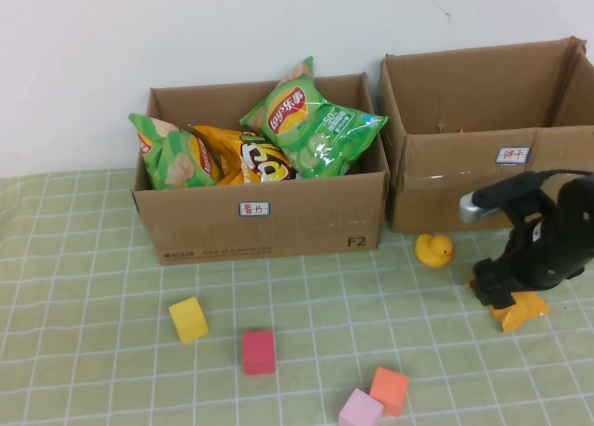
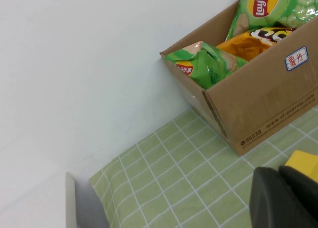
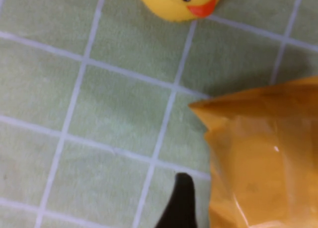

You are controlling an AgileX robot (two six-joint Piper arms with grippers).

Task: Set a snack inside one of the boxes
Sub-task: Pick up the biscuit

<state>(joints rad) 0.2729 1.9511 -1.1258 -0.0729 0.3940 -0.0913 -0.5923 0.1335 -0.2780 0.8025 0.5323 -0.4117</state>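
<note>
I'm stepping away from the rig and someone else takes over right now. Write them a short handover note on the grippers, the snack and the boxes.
Left gripper: shut, parked off to the left high above the table, holding nothing.
Right gripper: down over the orange snack bag on the tablecloth, right of the rubber duck; it does not grip the bag yet.
Left box: already holds several chip bags.
Right box: just behind the right arm; its contents are hidden.
Done: approach to the bag.
Left: secure the bag, lift it, drop it into a box, probably the near right one.
</note>
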